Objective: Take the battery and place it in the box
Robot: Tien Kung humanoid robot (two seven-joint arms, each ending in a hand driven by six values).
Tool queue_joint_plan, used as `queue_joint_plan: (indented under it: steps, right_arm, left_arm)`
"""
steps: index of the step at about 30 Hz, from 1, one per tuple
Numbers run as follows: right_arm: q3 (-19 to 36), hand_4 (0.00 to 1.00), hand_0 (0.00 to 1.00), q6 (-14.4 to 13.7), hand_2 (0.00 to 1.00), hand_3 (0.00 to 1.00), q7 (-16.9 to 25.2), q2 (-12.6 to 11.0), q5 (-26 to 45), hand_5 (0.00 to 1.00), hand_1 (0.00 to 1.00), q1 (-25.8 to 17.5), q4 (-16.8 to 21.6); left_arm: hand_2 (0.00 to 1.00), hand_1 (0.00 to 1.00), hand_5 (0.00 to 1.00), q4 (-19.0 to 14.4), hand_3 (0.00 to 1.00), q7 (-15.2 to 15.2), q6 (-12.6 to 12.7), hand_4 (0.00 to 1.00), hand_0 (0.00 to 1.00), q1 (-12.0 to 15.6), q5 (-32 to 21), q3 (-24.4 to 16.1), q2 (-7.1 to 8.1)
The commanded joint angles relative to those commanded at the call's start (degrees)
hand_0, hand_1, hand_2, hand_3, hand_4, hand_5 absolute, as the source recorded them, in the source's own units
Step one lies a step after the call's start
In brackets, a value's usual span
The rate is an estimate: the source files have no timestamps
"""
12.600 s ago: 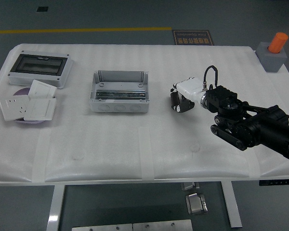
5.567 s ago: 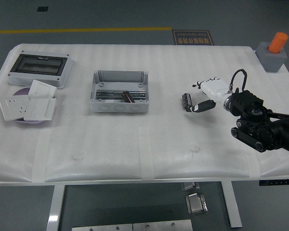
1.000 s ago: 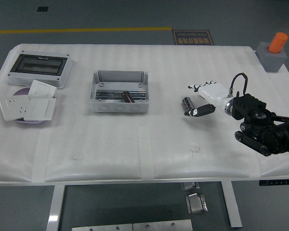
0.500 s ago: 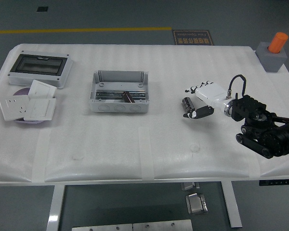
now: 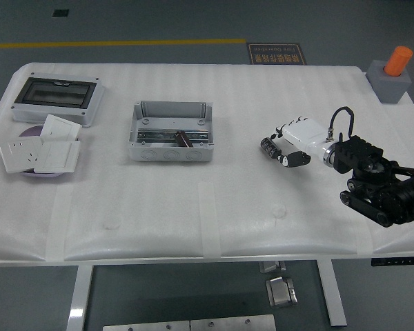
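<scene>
White foam sheet: covers the table (image 5: 193,207) from edge to edge; everything listed below rests on it.

Head view, task items:
- Box (image 5: 170,131): grey, open at the top, left of centre. A metal rail runs along its floor, and a dark cylinder (image 5: 183,138) lies on that rail toward the right.
- Battery (image 5: 268,147): small dark cylinder on the foam, right of centre, well apart from the box, at the fingertips of the right hand.
- Right hand (image 5: 290,143): white-shelled, on a black arm entering from the right edge. Fingers curled down around the battery; contact appears made, though whether the battery is gripped firmly cannot be told. The battery looks to sit on the foam, not lifted.
- Left hand: out of the picture.

Head view, other items:
- Enclosure (image 5: 55,100): grey with a dark transparent cover, far left corner.
- Wall sockets and switch plates (image 5: 40,150): white, stacked loosely over a purple disc (image 5: 29,133), just in front of the enclosure.
- Grey block (image 5: 390,84): far right corner, with an orange cylinder (image 5: 400,61) standing upright on it.
</scene>
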Motion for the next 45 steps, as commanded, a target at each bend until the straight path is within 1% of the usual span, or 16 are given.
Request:
queue_joint_plan:
  steps: [7, 9, 10, 21, 22, 27, 28, 31, 33, 34, 39, 40, 45]
  right_arm:
    - [-0.18, 0.477, 0.868, -0.03, 0.730, 0.711, 0.04, 0.12, 0.49, 0.349, 0.750, -0.07, -0.03]
    - [-0.44, 0.477, 0.868, -0.21, 0.730, 0.711, -0.01, 0.02, 0.99, 0.349, 0.750, -0.01, 0.11]
    - [-0.58, 0.456, 0.867, -0.32, 0.727, 0.709, -0.04, -0.05, 1.29, 0.338, 0.750, 0.01, 0.19]
    - [-1.95, 0.452, 0.868, -1.64, 0.726, 0.708, -0.10, -0.49, 3.99, 0.339, 0.749, 0.10, 0.86]
    - [-2.05, 0.484, 0.871, -1.77, 0.734, 0.726, -0.10, -0.52, 4.11, 0.343, 0.753, 0.11, 0.91]
    - [-2.71, 0.484, 0.871, -2.45, 0.734, 0.726, -0.11, -0.96, 4.90, 0.343, 0.753, 0.28, 1.39]
    - [-2.86, 0.501, 0.875, -2.51, 0.738, 0.736, -0.12, -1.06, 5.04, 0.361, 0.756, 0.36, 1.51]
    - [-3.21, 0.501, 0.875, -2.35, 0.738, 0.736, -0.18, -1.21, 5.47, 0.361, 0.756, 0.67, 1.76]
    - [-3.37, 0.501, 0.875, -2.11, 0.738, 0.736, -0.28, -1.16, 5.74, 0.361, 0.756, 0.82, 1.79]
    - [-3.41, 0.526, 0.879, -2.05, 0.739, 0.751, -0.30, -1.13, 5.84, 0.386, 0.757, 0.85, 1.79]
    - [-3.54, 0.526, 0.879, -2.02, 0.739, 0.751, -0.40, -0.52, 6.37, 0.386, 0.757, 0.63, 1.65]
    - [-3.51, 0.775, 0.881, -2.07, 0.754, 0.843, -0.44, -0.36, 6.42, 0.487, 0.769, 0.57, 1.63]
    - [-2.56, 0.775, 0.881, -2.31, 0.754, 0.843, -0.85, 0.23, 6.10, 0.487, 0.769, 0.51, 2.27]
  left_arm:
    - [0.480, 0.613, 0.521, 0.03, 0.611, 0.09, -0.06, 0.432, 0.590, -0.06, 0.39, -0.29, 0.01]
    - [0.480, 0.613, 0.521, 0.05, 0.611, 0.18, -0.09, 0.432, 0.590, -0.03, 0.61, -0.49, 0.02]
    - [0.480, 0.613, 0.521, 0.06, 0.611, 0.22, -0.11, 0.432, 0.590, -0.01, 0.72, -0.57, 0.03]
    - [0.480, 0.613, 0.522, 0.05, 0.612, 0.42, -0.22, 0.432, 0.590, 0.05, 1.17, -0.93, -0.02]
    - [0.480, 0.613, 0.523, 0.06, 0.611, 0.44, -0.22, 0.432, 0.590, 0.07, 1.20, -0.96, -0.03]
    - [0.480, 0.613, 0.523, 0.06, 0.611, 0.54, -0.24, 0.432, 0.590, 0.25, 1.29, -1.06, -0.10]
    - [0.480, 0.613, 0.523, 0.06, 0.612, 0.56, -0.25, 0.432, 0.590, 0.30, 1.29, -1.08, -0.10]
    - [0.480, 0.613, 0.523, 0.06, 0.612, 0.60, -0.28, 0.432, 0.590, 0.39, 1.39, -1.18, -0.08]
    - [0.480, 0.613, 0.523, 0.05, 0.612, 0.61, -0.30, 0.432, 0.590, 0.39, 1.47, -1.24, -0.05]
    - [0.479, 0.612, 0.522, 0.05, 0.611, 0.61, -0.30, 0.430, 0.590, 0.40, 1.47, -1.25, -0.03]
    - [0.479, 0.612, 0.522, 0.00, 0.611, 0.69, -0.36, 0.430, 0.590, 0.49, 1.76, -1.46, 0.05]
    - [0.478, 0.613, 0.522, 0.00, 0.611, 0.72, -0.39, 0.430, 0.590, 0.52, 1.85, -1.52, 0.07]
    - [0.478, 0.613, 0.522, 0.04, 0.611, 0.86, -0.46, 0.430, 0.590, 0.54, 2.28, -1.81, 0.16]
